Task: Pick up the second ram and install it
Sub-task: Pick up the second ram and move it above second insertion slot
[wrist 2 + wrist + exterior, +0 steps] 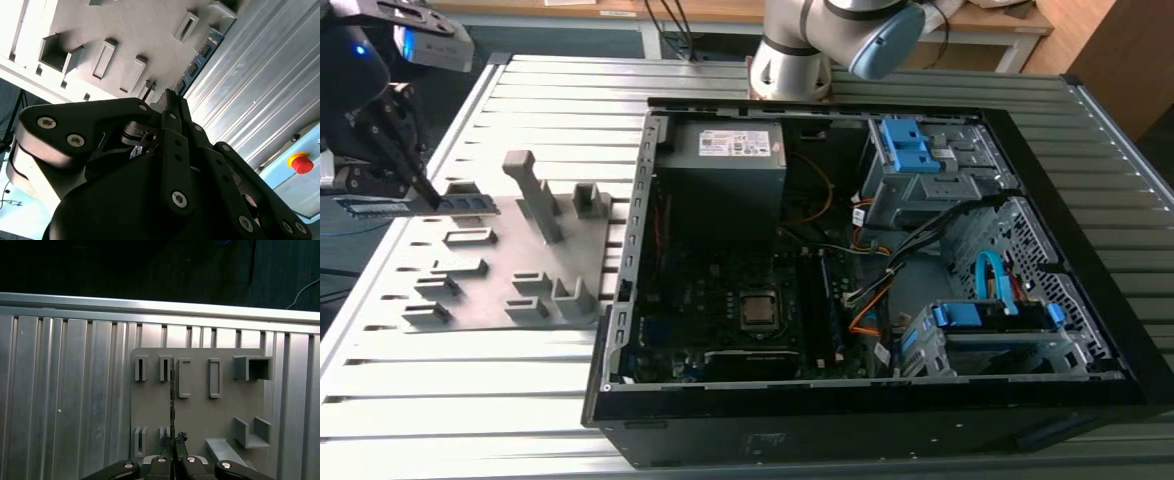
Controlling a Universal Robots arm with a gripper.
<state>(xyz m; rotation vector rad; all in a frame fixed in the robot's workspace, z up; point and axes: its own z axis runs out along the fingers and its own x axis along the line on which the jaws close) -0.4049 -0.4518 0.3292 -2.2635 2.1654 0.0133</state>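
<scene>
Plainly, the pick-up is underway and the install has not begun. The gripper (430,198) stands over the far edge of the grey fixture (494,290), at the exterior view's left. In both wrist views its fingers sit pressed together on the second ram (172,400), a thin board seen edge-on. The stick has cleared its slot. It is well apart from the open computer case (854,430), and the motherboard (720,290) has not received it.
</scene>
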